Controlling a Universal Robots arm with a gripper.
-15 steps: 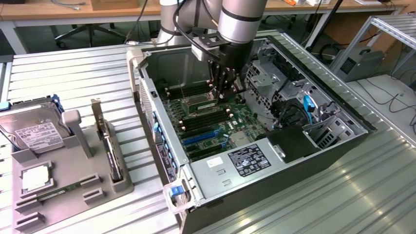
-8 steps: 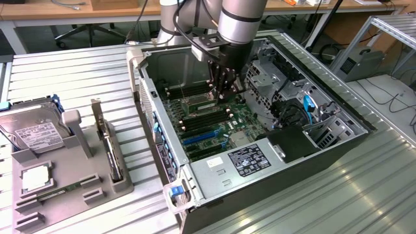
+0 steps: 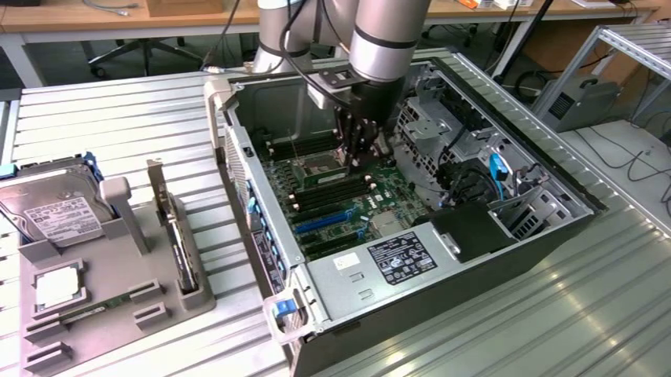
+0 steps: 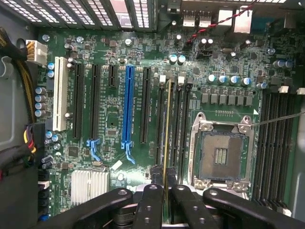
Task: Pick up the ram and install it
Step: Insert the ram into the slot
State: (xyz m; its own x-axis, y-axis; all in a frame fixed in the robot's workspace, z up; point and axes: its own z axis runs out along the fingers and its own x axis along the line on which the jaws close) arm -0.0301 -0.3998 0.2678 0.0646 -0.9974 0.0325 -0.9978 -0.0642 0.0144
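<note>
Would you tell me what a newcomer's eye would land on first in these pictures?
First, the open computer case in the middle of the exterior view, with the arm's gripper reaching down into it. In the wrist view the gripper is shut on a thin ram stick, lined up with the slots beside the empty processor socket.

Bench: open computer case at the exterior view's right, with a fixture beside it at the exterior view's left carrying a hard drive and an upright expansion card on the side nearest the case. Inside the case: motherboard on the floor, power supply at the near end. Claw above the motherboard, the ram edge-on between its fingers, just beside the CPU socket.
</note>
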